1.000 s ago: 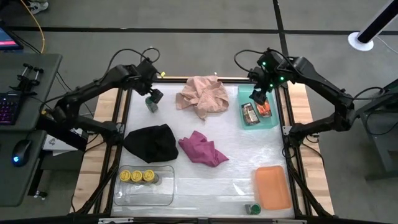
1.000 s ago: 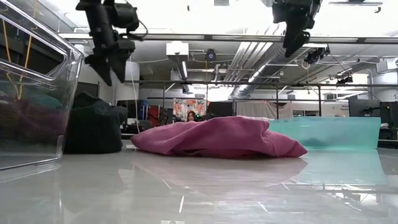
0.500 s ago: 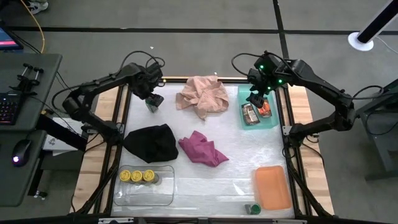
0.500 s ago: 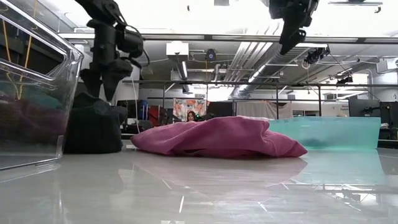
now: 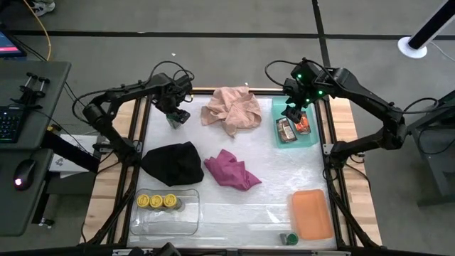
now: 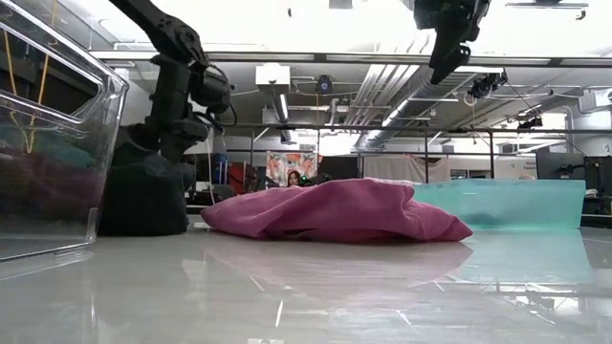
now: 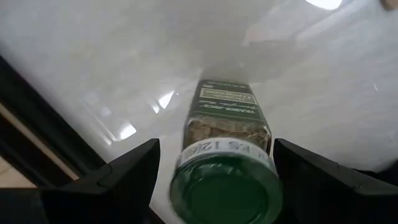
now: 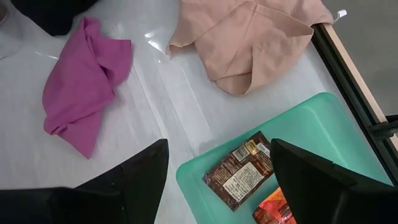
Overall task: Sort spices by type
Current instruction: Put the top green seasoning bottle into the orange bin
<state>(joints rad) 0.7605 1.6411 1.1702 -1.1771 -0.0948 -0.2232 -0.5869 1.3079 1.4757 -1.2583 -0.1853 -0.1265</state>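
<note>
A green-lidded spice jar (image 5: 171,121) stands upright on its base near the table's far left corner. My left gripper (image 5: 177,114) is low over it and open. In the left wrist view its fingers stand on either side of the jar's green lid (image 7: 225,193) with a gap on the left side only. My right gripper (image 5: 293,109) hangs open above the teal tray (image 5: 313,137). That tray holds the dark brown packet (image 8: 239,176) and the orange-red packet (image 8: 273,208). Three yellow-lidded jars (image 5: 156,201) stand in the clear tray (image 5: 186,217). A second green-lidded jar (image 5: 289,238) stands at the near edge.
A pink cloth (image 5: 231,110) lies between the two grippers at the far side. A black cloth (image 5: 173,163) and a magenta cloth (image 5: 231,171) lie mid-table. An orange tray (image 5: 311,213) sits near right. The table frame's rail (image 5: 142,124) runs close beside the left gripper.
My left gripper has come down over the green-lidded jar, its arm folding in toward the table's far left corner. The jar has stayed in place on the table.
</note>
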